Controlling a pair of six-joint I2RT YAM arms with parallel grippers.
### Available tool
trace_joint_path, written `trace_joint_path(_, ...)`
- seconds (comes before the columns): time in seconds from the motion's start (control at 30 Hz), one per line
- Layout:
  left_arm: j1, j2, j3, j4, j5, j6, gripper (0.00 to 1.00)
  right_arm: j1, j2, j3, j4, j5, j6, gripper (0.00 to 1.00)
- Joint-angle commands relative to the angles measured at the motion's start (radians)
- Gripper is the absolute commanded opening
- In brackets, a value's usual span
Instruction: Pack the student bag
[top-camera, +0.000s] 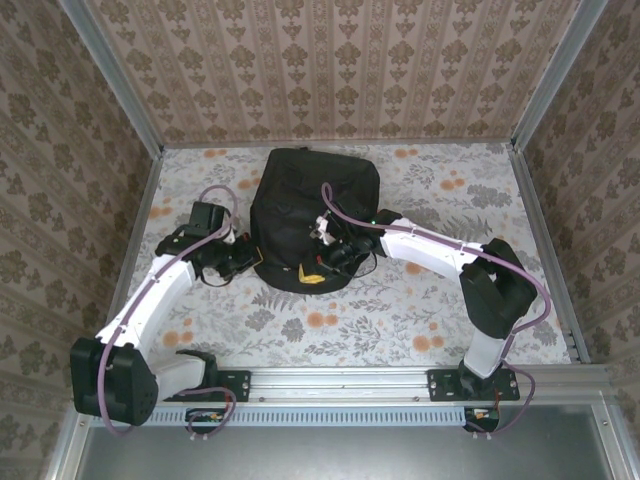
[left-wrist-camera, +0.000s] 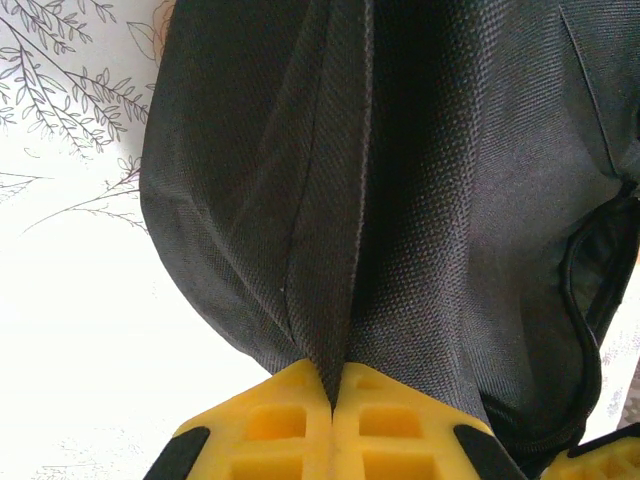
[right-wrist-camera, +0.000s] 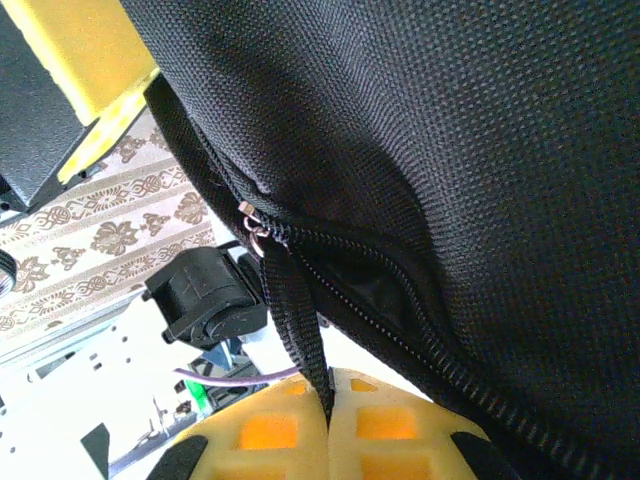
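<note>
The student bag (top-camera: 310, 200), a big black fabric backpack, lies at the back middle of the table. My left gripper (top-camera: 246, 262) is at the bag's left lower edge. In the left wrist view its yellow fingers (left-wrist-camera: 270, 425) are shut on a raised fold of the bag's fabric (left-wrist-camera: 335, 250). My right gripper (top-camera: 325, 262) is at the bag's near edge. Its yellow fingers (right-wrist-camera: 400, 430) are shut on the black webbing pull (right-wrist-camera: 295, 310) of the zipper (right-wrist-camera: 380, 320). The zipper gapes a little beside the slider (right-wrist-camera: 255, 228).
A floral cloth (top-camera: 400, 310) covers the table, with patterned walls (top-camera: 330, 60) on three sides. A metal rail (top-camera: 340, 385) with both arm bases runs along the near edge. Free room lies left, right and in front of the bag.
</note>
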Motion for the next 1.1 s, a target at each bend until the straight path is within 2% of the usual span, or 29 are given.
trace_joint_path(0.0, 0.047, -0.008, 0.033, -0.012, -0.119, 0.052, 0.0, -0.03, -0.026, 0.004, -0.087, 0.014, -0.026, 0.0)
trace_joint_path(0.17, 0.06, 0.019, 0.06, -0.006, -0.167, 0.094, 0.0, -0.011, -0.003, 0.048, -0.083, 0.01, -0.003, 0.0)
trace_joint_path(0.27, 0.071, 0.047, 0.078, -0.003, -0.137, 0.088, 0.0, 0.008, 0.03, 0.1, -0.035, 0.011, 0.05, 0.0)
trace_joint_path(0.33, 0.074, 0.054, 0.088, 0.003, -0.124, 0.079, 0.03, 0.032, 0.072, 0.16, -0.012, 0.02, 0.078, 0.0)
trace_joint_path(0.47, 0.081, 0.075, 0.136, 0.017, -0.145, 0.075, 0.04, 0.063, 0.178, 0.276, 0.05, 0.041, 0.166, 0.0)
trace_joint_path(0.57, 0.084, 0.124, 0.182, 0.015, -0.224, 0.09, 0.04, 0.073, 0.276, 0.391, 0.09, 0.051, 0.22, 0.0)
trace_joint_path(0.6, 0.091, 0.143, 0.197, 0.006, -0.236, 0.09, 0.06, 0.074, 0.313, 0.44, 0.093, 0.054, 0.227, 0.0)
trace_joint_path(0.77, 0.114, 0.124, 0.192, -0.031, -0.216, 0.038, 0.36, 0.078, 0.432, 0.598, 0.082, 0.052, 0.27, 0.0)
trace_joint_path(0.9, 0.13, 0.06, 0.138, -0.077, -0.193, -0.027, 0.39, 0.078, 0.426, 0.582, 0.095, 0.058, 0.273, 0.0)
trace_joint_path(1.07, 0.129, 0.024, 0.04, -0.06, -0.071, -0.185, 0.39, 0.078, 0.403, 0.524, 0.125, 0.055, 0.277, 0.0)
